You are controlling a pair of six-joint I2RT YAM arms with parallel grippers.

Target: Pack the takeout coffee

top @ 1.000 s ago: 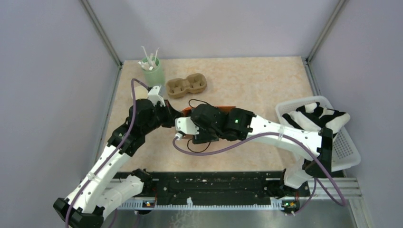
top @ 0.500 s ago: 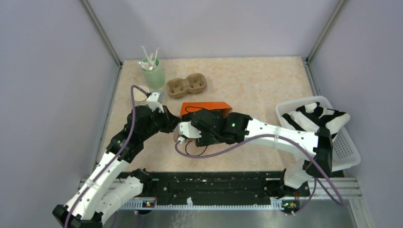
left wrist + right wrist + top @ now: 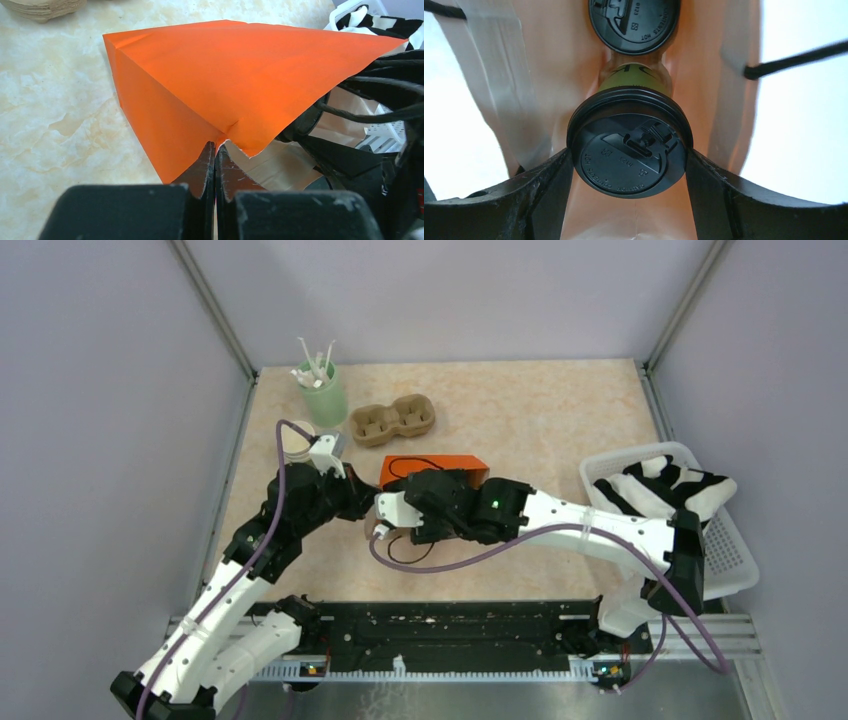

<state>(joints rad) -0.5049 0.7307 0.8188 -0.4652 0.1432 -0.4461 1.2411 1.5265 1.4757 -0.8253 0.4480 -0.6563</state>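
Observation:
An orange paper bag stands upright at mid-table, mouth up. My left gripper is shut on the bag's torn mouth edge and holds it up. My right gripper reaches inside the bag. Its fingers press both sides of the black lid of the takeout coffee, whose olive-green body shows behind. A second black-lidded cup sits deeper in the bag. In the top view the right wrist covers the bag's mouth and hides the cups.
A pale-green cup of white sticks, a lidless cup stack and a cardboard cup carrier stand at the back left. A white basket with a striped cloth sits at the right edge.
Both arms have drawn slightly toward the near edge, and much more of the orange bag's top now shows behind the right wrist. Little has moved in the last half second.

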